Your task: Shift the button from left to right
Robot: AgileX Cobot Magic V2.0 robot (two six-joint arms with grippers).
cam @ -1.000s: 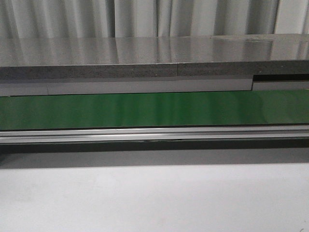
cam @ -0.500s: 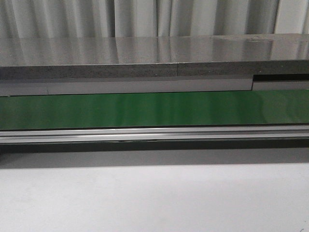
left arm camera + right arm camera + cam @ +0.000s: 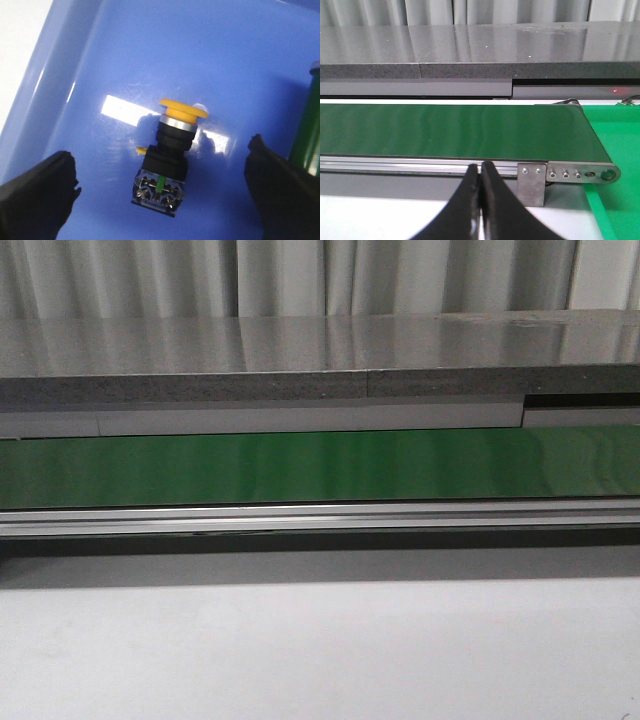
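In the left wrist view the left gripper hangs with its jaws spread wide over a blue tray, one black finger on either flank of the push-button. The button lies on its side on the tray floor, squarely between the two fingers and touching neither. Its yellow mushroom head points away from the jaws, a metal collar sits just behind the head, and the black block body with its screw terminals and a small green mark faces the jaws. A tiny yellow tab sticks out of the body on one side. Just outside one finger stands a green cylindrical part, cut off by the frame edge; it may be another switch or lamp, but too little shows to be sure. Past the other finger the tray's raised rim meets a white surface.

In the right wrist view the right gripper has its two black fingers pressed together with nothing between them. Ahead of the closed tips runs a green conveyor belt in an aluminium frame, ending in a roller bracket off to one side.

The front view shows the same conveyor belt and a white table; neither gripper nor the button appears there.
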